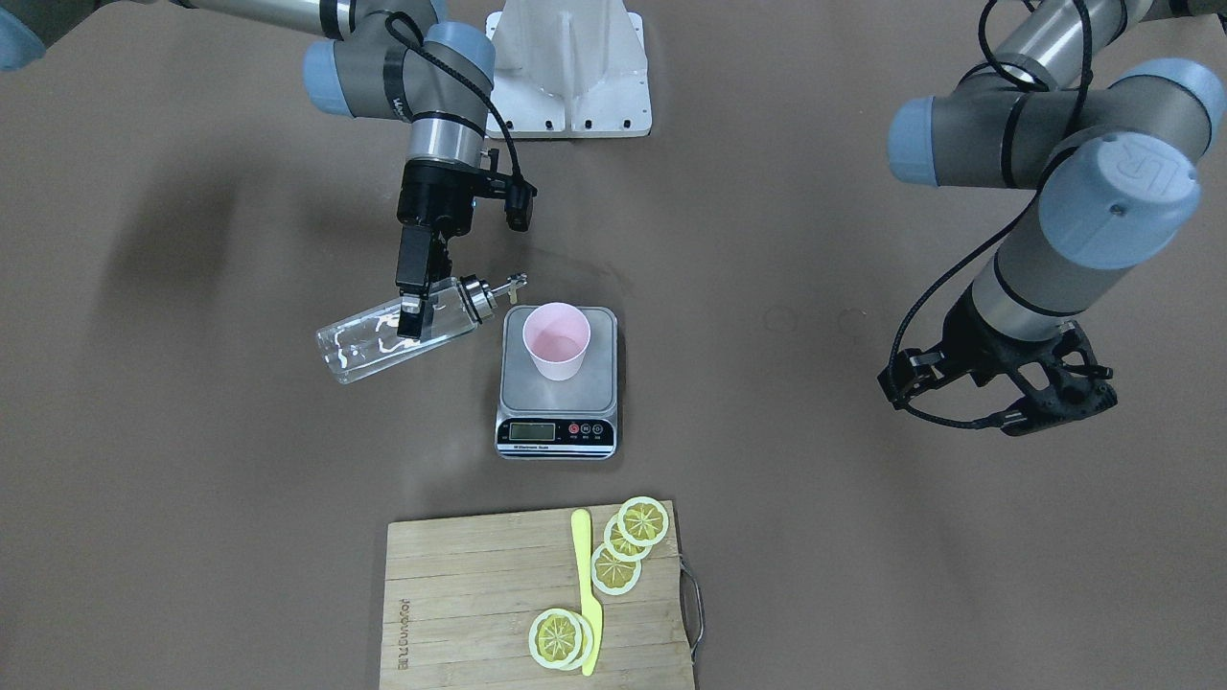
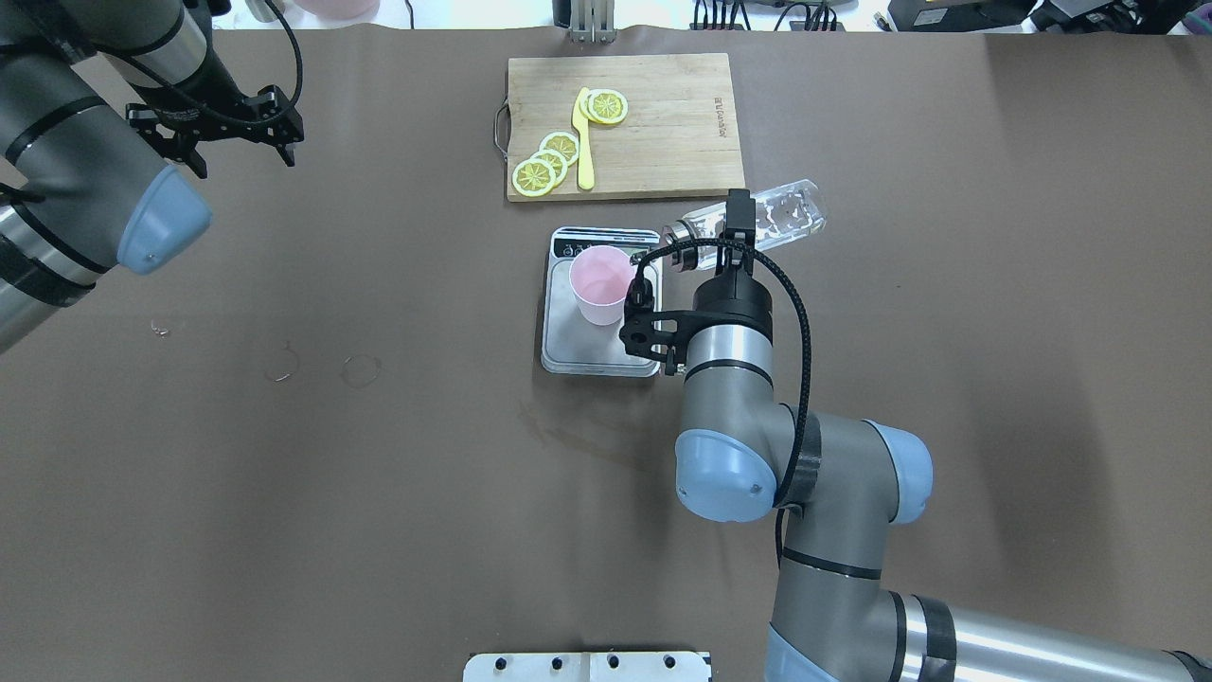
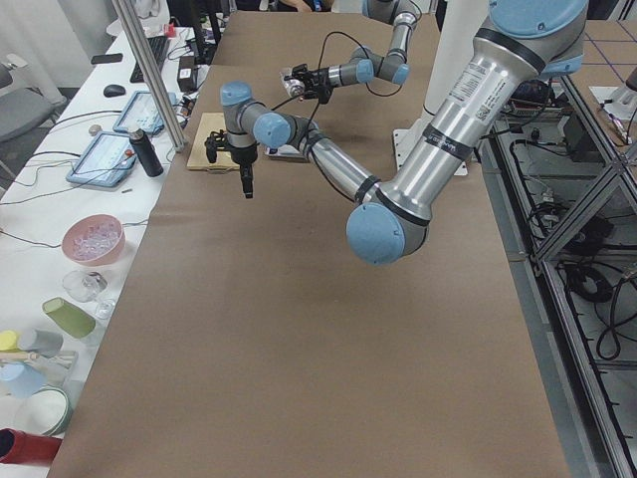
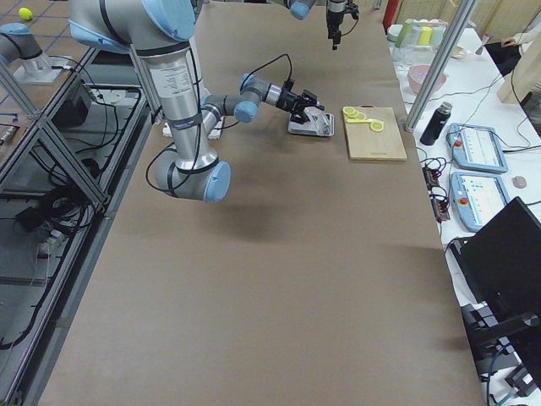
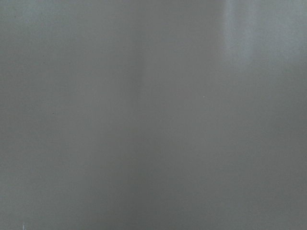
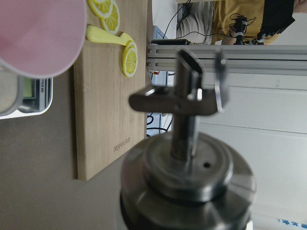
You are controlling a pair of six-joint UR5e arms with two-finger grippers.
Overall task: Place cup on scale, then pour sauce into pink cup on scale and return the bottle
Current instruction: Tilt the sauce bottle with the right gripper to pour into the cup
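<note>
The pink cup (image 1: 556,341) is standing upright on the scale (image 1: 522,391), on its silver platform behind the display; the clear glass bottle (image 1: 369,343) is hanging tilted almost level just beside the scale, metal pourer pointing toward the cup; the sauce (image 1: 353,358) inside is showing colourless.

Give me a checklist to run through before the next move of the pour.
1. Cup upright on the scale: ok.
2. Bottle held by the right gripper: ok, jaws shut on its body, bottle tipped nearly flat.
3. Spout over the cup's mouth: not ok, it looks just short of the rim.
4. Scale reading: cannot tell, digits too small.
5. Left gripper out of the way: ok, open and far from the scale.
</note>
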